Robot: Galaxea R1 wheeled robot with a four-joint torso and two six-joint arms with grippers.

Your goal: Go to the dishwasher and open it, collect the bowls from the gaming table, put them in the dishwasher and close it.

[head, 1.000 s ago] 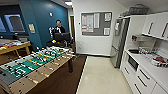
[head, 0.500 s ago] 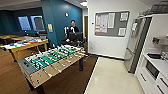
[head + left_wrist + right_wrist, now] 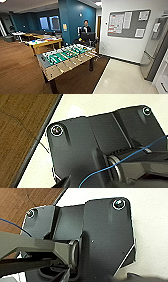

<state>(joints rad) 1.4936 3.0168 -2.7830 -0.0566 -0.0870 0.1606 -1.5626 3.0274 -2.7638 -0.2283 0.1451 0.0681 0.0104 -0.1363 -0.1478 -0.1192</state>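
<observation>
The gaming table [image 3: 47,43], long with a white top and yellow edge, stands at the middle left behind the football table. Small bright-coloured things [image 3: 40,40] lie on its top; they are too blurred to tell as bowls. The dishwasher is out of view. In the left wrist view my arm's dark plate hangs over pale floor [image 3: 82,106] beside a wood-floor edge [image 3: 22,131]. In the right wrist view the plate hangs over the same kind of pale floor [image 3: 150,225].
A table-football table [image 3: 66,58] with a green field stands in front of me on dark brown floor. A person [image 3: 86,26] stands behind a monitor [image 3: 87,36] by the teal wall. A steel fridge [image 3: 155,52] and white cabinets [image 3: 162,82] are at the right, beyond a noticeboard [image 3: 128,23] on the wall to their left.
The head camera has swung left: the football table and the person have shifted rightwards in the picture, and the kitchen counter at the right has almost left it.
</observation>
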